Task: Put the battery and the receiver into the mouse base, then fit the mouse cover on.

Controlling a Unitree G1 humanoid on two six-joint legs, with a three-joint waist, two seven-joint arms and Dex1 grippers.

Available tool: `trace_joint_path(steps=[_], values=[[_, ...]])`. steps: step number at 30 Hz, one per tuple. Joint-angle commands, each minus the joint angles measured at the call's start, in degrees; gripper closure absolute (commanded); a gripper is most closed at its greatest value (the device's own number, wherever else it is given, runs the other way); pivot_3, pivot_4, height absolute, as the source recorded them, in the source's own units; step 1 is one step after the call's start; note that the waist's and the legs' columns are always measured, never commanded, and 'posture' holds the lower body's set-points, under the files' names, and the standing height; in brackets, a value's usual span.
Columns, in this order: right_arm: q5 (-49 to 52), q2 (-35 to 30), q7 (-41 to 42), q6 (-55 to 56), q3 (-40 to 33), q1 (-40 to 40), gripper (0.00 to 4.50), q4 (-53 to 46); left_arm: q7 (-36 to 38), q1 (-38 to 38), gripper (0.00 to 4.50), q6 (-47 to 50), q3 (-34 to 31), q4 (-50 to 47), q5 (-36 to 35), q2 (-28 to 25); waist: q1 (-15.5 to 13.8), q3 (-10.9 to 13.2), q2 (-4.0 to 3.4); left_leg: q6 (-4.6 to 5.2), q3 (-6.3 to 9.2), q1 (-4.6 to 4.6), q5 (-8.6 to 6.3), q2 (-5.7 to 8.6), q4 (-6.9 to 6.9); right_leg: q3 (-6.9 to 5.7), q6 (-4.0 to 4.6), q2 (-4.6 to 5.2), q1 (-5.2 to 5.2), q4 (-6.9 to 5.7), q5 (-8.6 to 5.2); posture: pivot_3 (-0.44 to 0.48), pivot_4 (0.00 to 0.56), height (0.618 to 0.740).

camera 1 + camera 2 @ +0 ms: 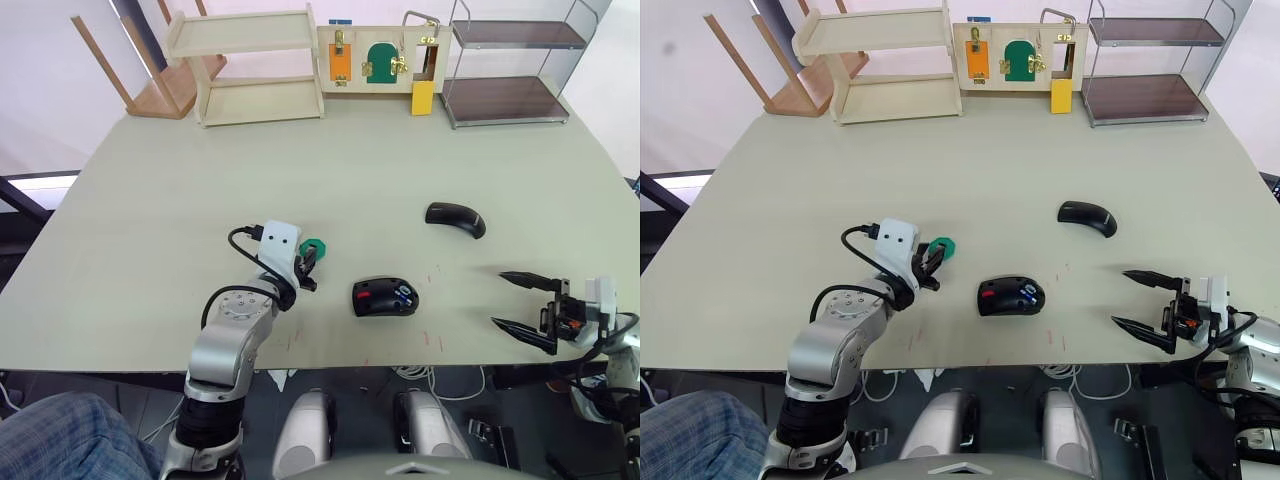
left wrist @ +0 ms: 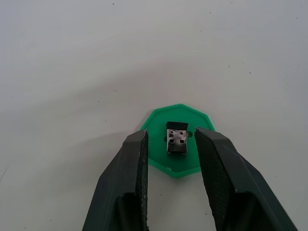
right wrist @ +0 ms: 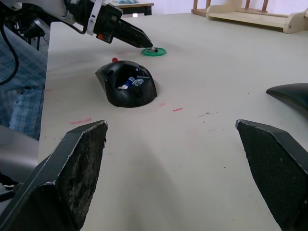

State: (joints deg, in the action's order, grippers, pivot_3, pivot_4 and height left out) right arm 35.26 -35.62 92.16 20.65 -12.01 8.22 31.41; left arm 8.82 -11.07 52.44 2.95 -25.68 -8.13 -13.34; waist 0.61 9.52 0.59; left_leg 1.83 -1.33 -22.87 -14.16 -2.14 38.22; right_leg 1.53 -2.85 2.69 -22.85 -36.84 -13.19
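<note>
Nearest the table's front edge, the right gripper (image 1: 522, 300) hovers with its two tapered black fingers spread wide and nothing between them; its wrist view shows their inner pads (image 3: 82, 168) to be coarse and grainy. Just beyond, near the middle of the pale matte table (image 1: 150, 200), sits the mouse base (image 1: 384, 297), a black oval body with a hollowed compartment. From the head views a red patch and a blue speck show inside; the right wrist view makes out the battery (image 3: 128, 83), a small blue cylinder with a white end, lying in that hollow. To the robot's left of the base, the left gripper (image 2: 171, 144) is partly open, its ribbed fingers straddling the receiver (image 2: 176, 138), a tiny dark squarish stub with a metallic face that stands on a flat green many-sided disc (image 2: 163, 120); whether the pads touch it cannot be told. Farther back and to the right lies the mouse cover (image 1: 455, 217), a glossy arched black shell. Along the far edge stand a light wooden shelf (image 1: 255, 65), a latch board (image 1: 380, 55) and a wire rack (image 1: 510, 60).
</note>
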Motion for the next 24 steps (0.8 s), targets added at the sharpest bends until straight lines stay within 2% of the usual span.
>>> trace_joint_path(steps=[1,24], values=[[0.6,0.2,0.3,0.5,-1.5,0.1,0.00,-0.9,0.4,-0.4,2.86,0.4,0.4,-0.6,0.0,-0.3,0.0,0.0,0.00,0.00,0.00,0.00,0.00,0.00,0.00,0.00,0.00,0.00,0.00,0.00,0.00,0.000,0.150,0.740],[1.0,0.1,0.3,0.8,-1.7,0.3,0.00,-0.7,0.1,-1.7,2.86,1.5,0.6,0.5,0.5,0.3,0.0,0.0,0.00,0.00,0.00,0.00,0.00,0.00,0.00,0.00,0.00,0.00,0.00,0.00,0.00,0.000,0.150,0.740]])
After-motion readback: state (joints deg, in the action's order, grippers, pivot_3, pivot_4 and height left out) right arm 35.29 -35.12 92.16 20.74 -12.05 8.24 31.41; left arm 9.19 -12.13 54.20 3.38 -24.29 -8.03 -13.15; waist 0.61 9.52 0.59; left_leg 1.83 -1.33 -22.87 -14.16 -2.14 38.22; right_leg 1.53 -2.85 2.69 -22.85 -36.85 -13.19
